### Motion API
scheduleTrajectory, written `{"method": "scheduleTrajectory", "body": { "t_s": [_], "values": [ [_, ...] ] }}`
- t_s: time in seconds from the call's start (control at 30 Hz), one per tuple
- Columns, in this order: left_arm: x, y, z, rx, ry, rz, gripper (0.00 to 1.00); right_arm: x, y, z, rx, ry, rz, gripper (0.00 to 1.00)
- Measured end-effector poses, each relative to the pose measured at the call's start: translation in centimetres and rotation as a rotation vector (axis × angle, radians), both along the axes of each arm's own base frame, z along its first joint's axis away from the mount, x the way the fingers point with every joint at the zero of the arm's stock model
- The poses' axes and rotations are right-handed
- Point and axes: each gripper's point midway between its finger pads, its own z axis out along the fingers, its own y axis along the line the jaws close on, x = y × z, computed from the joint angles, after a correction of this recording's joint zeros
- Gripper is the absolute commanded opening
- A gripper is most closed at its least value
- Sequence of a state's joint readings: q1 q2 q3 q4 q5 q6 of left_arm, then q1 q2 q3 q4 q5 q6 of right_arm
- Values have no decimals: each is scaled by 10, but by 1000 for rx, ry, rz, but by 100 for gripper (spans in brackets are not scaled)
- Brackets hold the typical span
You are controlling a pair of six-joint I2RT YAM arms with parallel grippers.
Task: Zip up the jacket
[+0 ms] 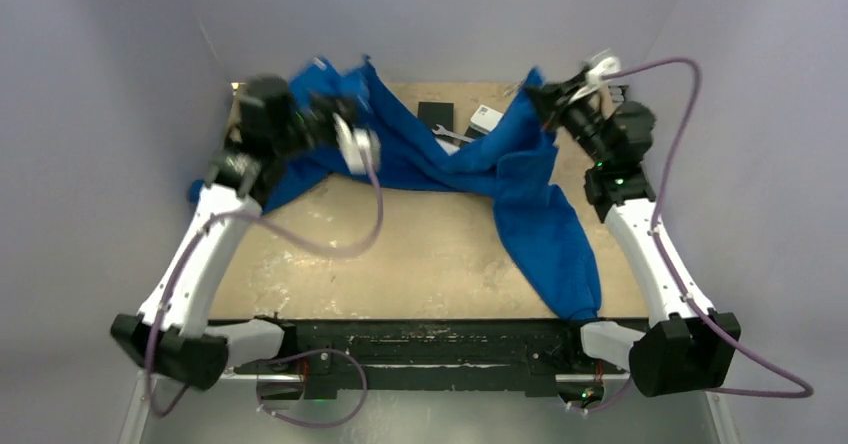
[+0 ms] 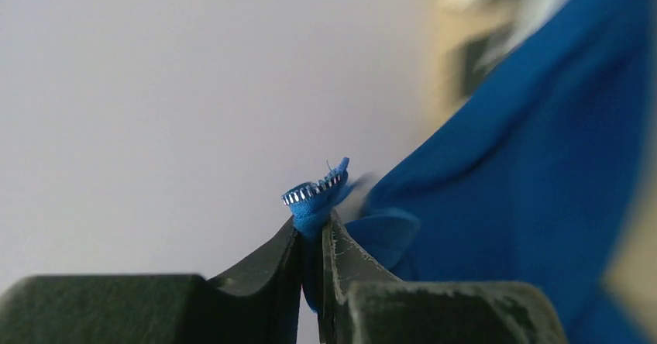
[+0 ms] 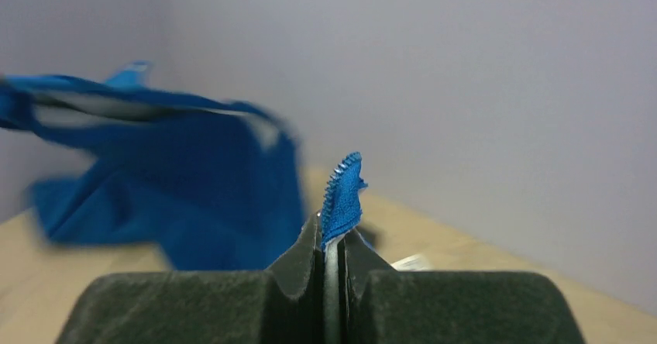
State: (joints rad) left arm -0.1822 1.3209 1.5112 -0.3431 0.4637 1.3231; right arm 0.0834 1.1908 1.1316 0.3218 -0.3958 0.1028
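The royal-blue jacket (image 1: 530, 224) hangs stretched between both grippers above the far half of the table, and one sleeve trails down toward the near right. My left gripper (image 1: 335, 114) is raised at the far left. In the left wrist view it (image 2: 314, 224) is shut on a fold of the jacket's (image 2: 527, 173) front edge, with silvery zipper teeth (image 2: 314, 191) poking out above the tips. My right gripper (image 1: 540, 92) is raised at the far right. In the right wrist view it (image 3: 331, 232) is shut on another zipper edge (image 3: 341, 193) of the jacket (image 3: 194, 197).
A black box (image 1: 436, 114), a white item (image 1: 487, 118) and a small silvery tool (image 1: 452, 136) lie on the tan table (image 1: 420, 254) behind the hanging fabric. Grey walls close in at the back and both sides.
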Motion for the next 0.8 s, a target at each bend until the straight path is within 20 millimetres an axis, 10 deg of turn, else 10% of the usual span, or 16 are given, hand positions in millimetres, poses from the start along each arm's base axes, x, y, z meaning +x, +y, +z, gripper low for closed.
{"method": "scheduleTrajectory", "body": {
  "t_s": [0.13, 0.3, 0.53, 0.63, 0.8],
  "values": [
    [-149, -120, -130, 194, 310, -539, 14, -38, 78, -89, -67, 188, 332, 0],
    [-232, -128, -260, 368, 714, -716, 18, -88, 120, -170, -89, 379, 542, 0],
    [-249, -134, -303, 385, 795, -756, 30, -118, 117, -211, -55, 459, 571, 0],
    [-257, -138, -323, 348, 807, -734, 71, -120, 116, -207, -39, 432, 570, 0],
    [-278, -146, -335, 267, 885, -715, 81, -123, 116, -211, -19, 429, 572, 0]
  ]
}}
